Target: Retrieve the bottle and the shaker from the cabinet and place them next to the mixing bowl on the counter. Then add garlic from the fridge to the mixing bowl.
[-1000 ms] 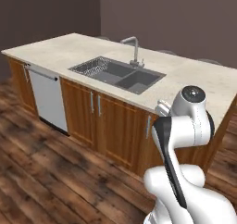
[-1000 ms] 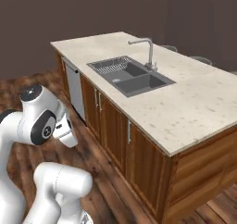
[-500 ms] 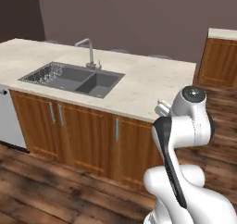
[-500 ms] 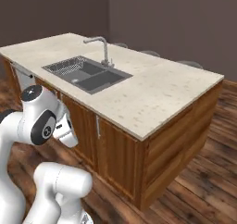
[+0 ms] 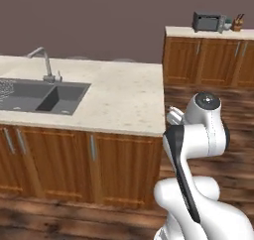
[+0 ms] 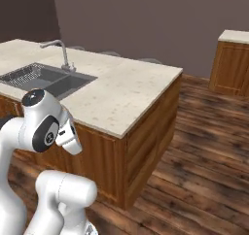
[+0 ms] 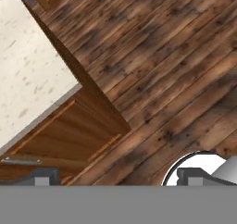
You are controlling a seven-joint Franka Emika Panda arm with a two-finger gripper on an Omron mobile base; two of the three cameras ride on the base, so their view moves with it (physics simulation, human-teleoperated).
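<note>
My gripper (image 7: 118, 177) is open, with nothing between its two dark fingertips (image 7: 44, 176). It points down at the dark wooden floor (image 7: 166, 70), beside the corner of a beige speckled island worktop (image 7: 28, 75). The folded white arm (image 5: 198, 135) holds the hand tucked close to its body. The bottle, shaker, cabinet, mixing bowl, garlic and fridge are out of view. A second beige worktop (image 5: 211, 33) over brown cupboards stands at the far right. I cannot tell whether it is the task's counter.
The island (image 5: 124, 97) carries an inset grey sink (image 5: 39, 95) with a silver tap (image 5: 45, 65) and has brown cupboard fronts (image 6: 146, 137). A dark boxy appliance (image 5: 208, 21) sits on the far worktop. Open wooden floor (image 6: 204, 156) lies to the island's right.
The whole picture has slid left in both base views, so the base has turned right. The far cupboards have come into view. The arm keeps its folded pose and the gripper stays open.
</note>
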